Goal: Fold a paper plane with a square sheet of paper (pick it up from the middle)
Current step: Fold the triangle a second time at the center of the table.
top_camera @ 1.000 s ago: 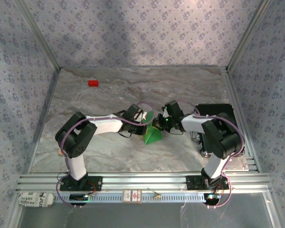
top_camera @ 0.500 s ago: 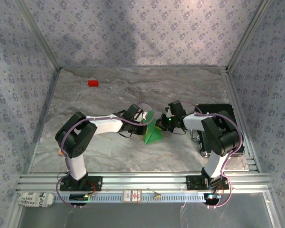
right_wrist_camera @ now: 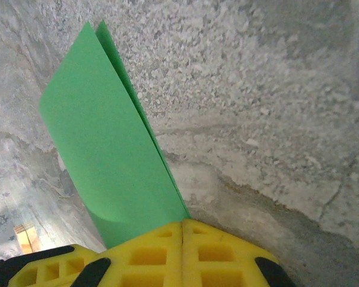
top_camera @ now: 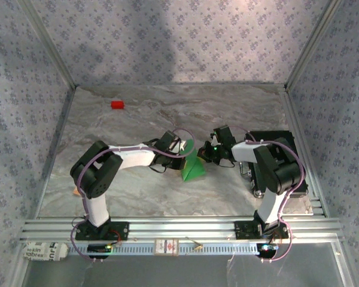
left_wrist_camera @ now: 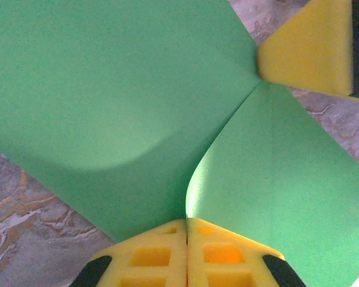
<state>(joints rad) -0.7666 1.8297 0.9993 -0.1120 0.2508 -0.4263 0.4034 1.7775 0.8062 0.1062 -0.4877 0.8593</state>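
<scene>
Two hands, one green sheet between them. Left hand (left_wrist_camera: 186,222) at 6 o'clock of its own wrist view, yellow jaws pressed together, clamped on the paper (left_wrist_camera: 107,89) right where a crease meets the edge. From that pinch, crease running up toward 1 o'clock. One leaf spread wide toward 10 o'clock and gently bowed, the other falling away toward 4 o'clock. At the crease's far end, near 1 o'clock, a yellow tip of the right hand, touching the paper.

Right hand (right_wrist_camera: 182,224) likewise at 6 o'clock of its wrist view, jaws together, clamped on a corner of the paper. Two layers there, lying close, rising narrow toward 11 o'clock over the grey marbled worktop (right_wrist_camera: 275,89). Small and blurred at 8 o'clock, a bit of yellow, same colour as the jaws.

From above, paper near mid-worktop, a small triangular shape with a pointed near corner. Left hand at its 11 o'clock, right hand at its 1 o'clock, tips close together at its middle. Resting on the worktop or lifted off it: cannot tell. Red block (top_camera: 117,104) well apart, off toward 10 o'clock, near the back left corner.
</scene>
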